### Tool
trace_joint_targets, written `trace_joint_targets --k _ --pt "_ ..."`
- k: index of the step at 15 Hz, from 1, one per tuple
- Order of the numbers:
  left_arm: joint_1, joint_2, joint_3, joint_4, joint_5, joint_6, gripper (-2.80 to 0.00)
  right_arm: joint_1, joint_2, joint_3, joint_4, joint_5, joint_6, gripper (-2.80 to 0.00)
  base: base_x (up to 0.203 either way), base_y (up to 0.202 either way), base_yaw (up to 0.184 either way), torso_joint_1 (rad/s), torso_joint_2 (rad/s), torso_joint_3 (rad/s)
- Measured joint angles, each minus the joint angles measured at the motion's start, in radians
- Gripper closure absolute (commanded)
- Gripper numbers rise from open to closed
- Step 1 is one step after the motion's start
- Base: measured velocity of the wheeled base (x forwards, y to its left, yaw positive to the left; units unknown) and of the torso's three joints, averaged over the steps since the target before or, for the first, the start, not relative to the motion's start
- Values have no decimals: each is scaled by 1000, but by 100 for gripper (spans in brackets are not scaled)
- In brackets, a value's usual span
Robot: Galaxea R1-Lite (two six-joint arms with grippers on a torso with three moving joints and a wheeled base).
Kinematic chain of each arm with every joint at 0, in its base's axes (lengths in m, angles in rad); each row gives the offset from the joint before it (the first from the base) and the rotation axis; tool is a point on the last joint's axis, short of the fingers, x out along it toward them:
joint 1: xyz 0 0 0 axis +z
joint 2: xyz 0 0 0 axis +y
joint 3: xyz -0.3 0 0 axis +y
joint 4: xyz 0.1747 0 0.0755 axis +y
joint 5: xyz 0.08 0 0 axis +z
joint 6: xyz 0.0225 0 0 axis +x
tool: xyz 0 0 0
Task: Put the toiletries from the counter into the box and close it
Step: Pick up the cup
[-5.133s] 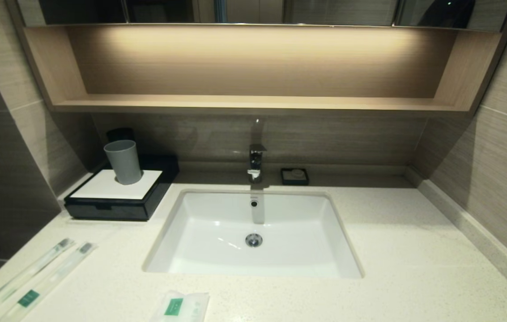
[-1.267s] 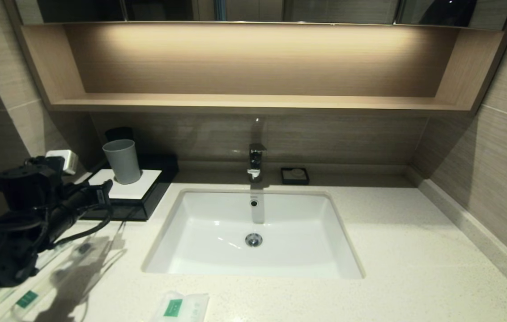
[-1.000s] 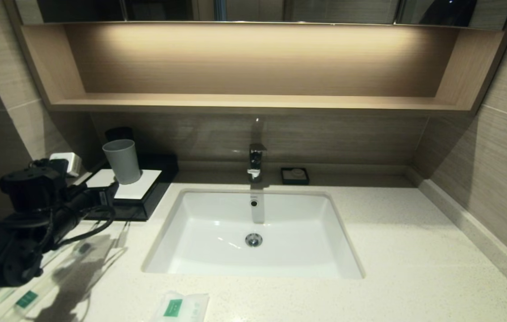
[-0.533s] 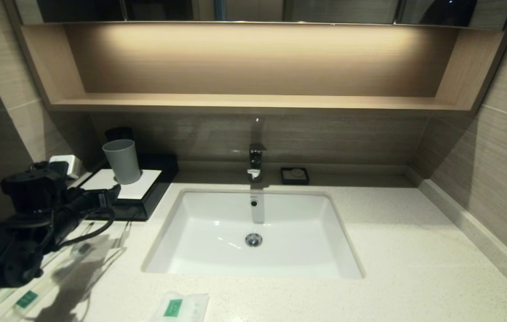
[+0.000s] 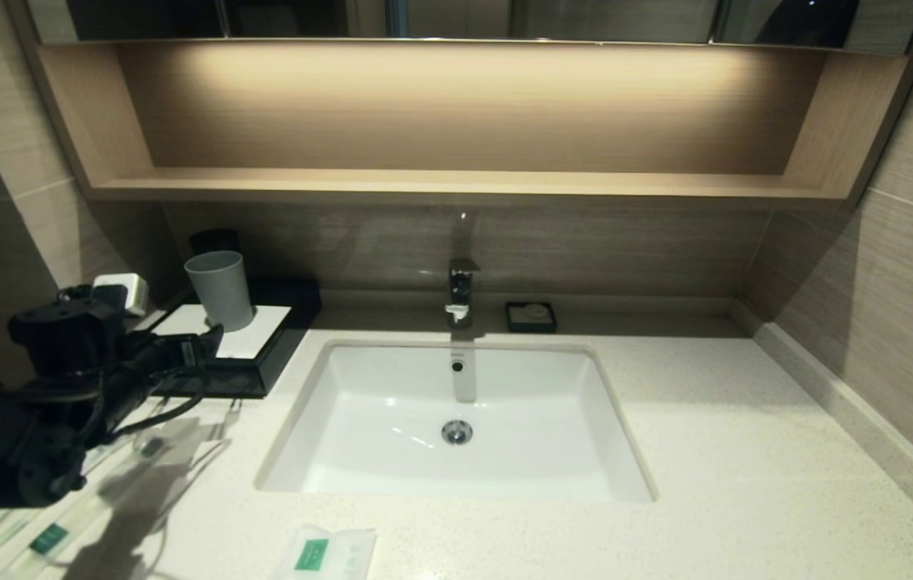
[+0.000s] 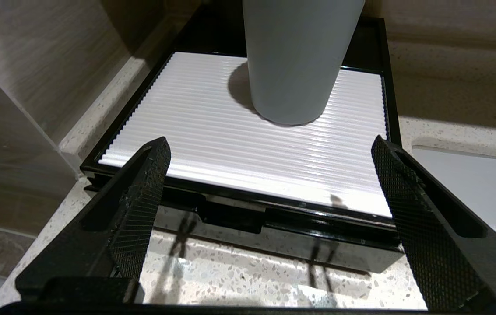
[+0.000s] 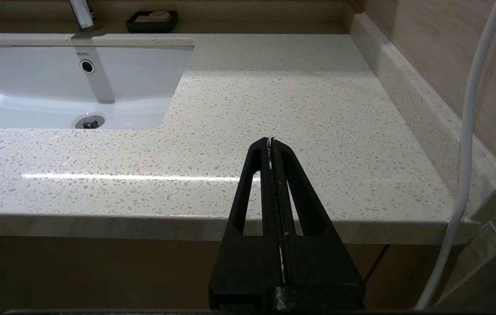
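The black box (image 5: pixel 267 364) with a white top panel stands at the back left of the cream counter (image 5: pixel 746 451). Its front drawer (image 6: pixel 300 247) is pushed in. My left gripper (image 5: pixel 210 345) is open and empty, just in front of the box; in the left wrist view the gripper (image 6: pixel 269 142) has one finger at each end of the drawer front. Two wrapped toothbrushes (image 5: pixel 51 538) lie at the front left, partly hidden under my left arm. The white sachet (image 5: pixel 325 554) lies at the front edge. My right gripper (image 7: pixel 269 140) is shut and empty, off the counter's front right edge.
A grey cup (image 5: pixel 220 290) stands on the box's white top (image 6: pixel 212 131). The white sink (image 5: pixel 343 419) is inset at the middle, with a faucet (image 5: pixel 462 290) and a small black soap dish (image 5: pixel 530 316) behind it. A wooden shelf (image 5: pixel 456 187) hangs above.
My left arm has come in from the left over the toothbrushes and has crept forward to the box's front. Toiletries, cup and box have not moved.
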Motion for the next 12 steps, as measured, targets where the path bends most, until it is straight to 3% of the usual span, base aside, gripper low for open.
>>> trace_joint_targets --k 12 --pt "-2 130 -150 -3 -1 -3 -280 0 0 0 0 0 0 0 0 0 0 0 0 0"
